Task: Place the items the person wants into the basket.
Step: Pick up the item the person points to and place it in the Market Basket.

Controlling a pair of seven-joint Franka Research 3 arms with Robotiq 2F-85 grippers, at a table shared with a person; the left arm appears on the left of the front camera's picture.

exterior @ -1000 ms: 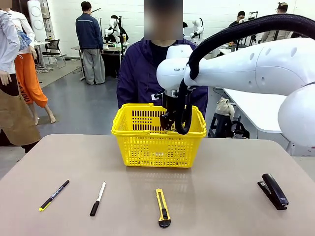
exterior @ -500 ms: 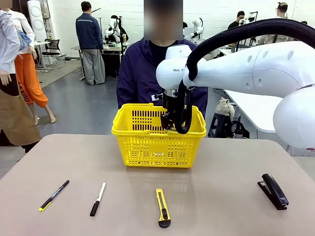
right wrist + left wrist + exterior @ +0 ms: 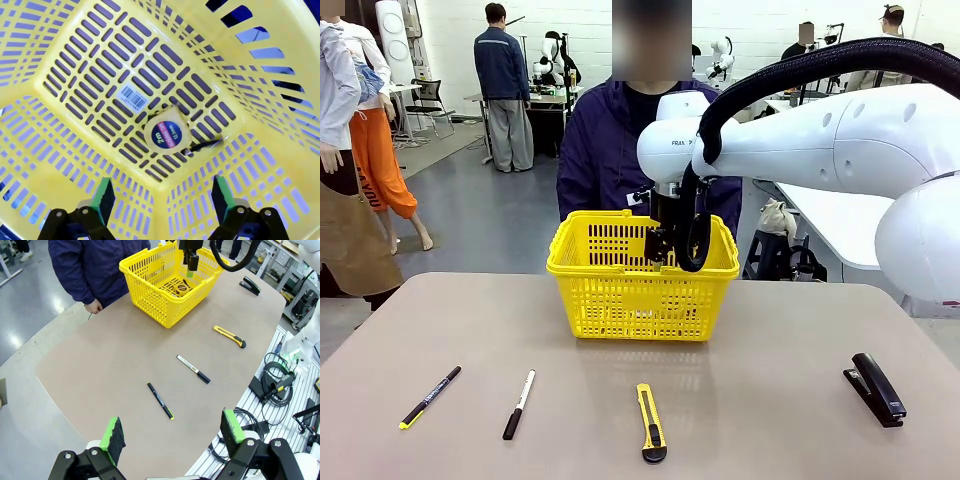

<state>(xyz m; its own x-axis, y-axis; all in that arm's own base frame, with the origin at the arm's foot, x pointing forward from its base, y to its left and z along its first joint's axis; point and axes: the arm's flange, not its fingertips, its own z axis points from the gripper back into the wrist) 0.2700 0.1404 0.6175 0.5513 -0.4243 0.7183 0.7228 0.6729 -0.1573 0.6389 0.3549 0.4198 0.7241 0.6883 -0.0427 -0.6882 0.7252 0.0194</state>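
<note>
Front: the right gripper (image 3: 667,243) is seen in the mouth of the basket (image 3: 620,300), with the utility knife (image 3: 651,423) and marker (image 3: 430,397) lying on the table (image 3: 770,400). Left wrist: the left gripper (image 3: 172,432) is held wide, empty. Right wrist: the fingers (image 3: 105,199) are spread wide above the tape measure (image 3: 164,133) on the basket floor.

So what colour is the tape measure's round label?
White with a red band, on the tape measure; best in the right wrist view.

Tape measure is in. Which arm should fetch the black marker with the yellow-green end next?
Left, most likely. The left hand is open and free, with the marker the nearest tool ahead of it. The right hand, also open, is in the mouth of the basket above the tape measure, far from the marker.
</note>
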